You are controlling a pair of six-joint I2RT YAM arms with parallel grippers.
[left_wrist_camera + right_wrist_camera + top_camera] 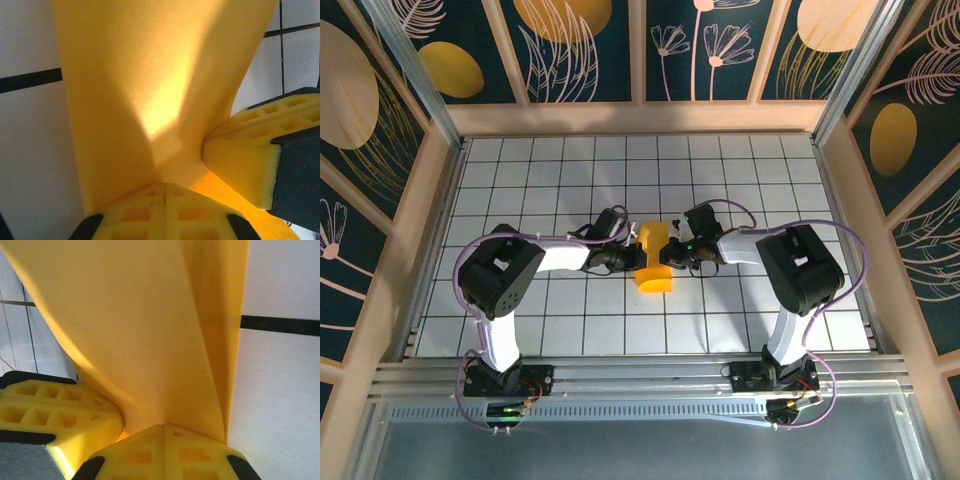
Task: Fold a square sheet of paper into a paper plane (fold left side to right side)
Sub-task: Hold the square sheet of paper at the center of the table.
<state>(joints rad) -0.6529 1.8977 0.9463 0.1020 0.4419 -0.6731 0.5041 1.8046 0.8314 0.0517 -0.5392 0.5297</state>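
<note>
Top external view: white tiled table (520,320), black grid lines, patterned wall panels (580,50) around it. Left arm (500,280) and right arm (800,270) both reach inward to the frame centre. The sheet of paper (654,258), orange-yellow and folded narrow, sits between them at centre. The left gripper (628,258) is at its left edge and the right gripper (682,250) at its right edge.

Left wrist view: left gripper jaws pressed together at bottom centre, pinching the paper; a right gripper finger (250,160) touches the sheet at lower right.

Right wrist view: right gripper jaws likewise closed on the paper at bottom centre.
</note>
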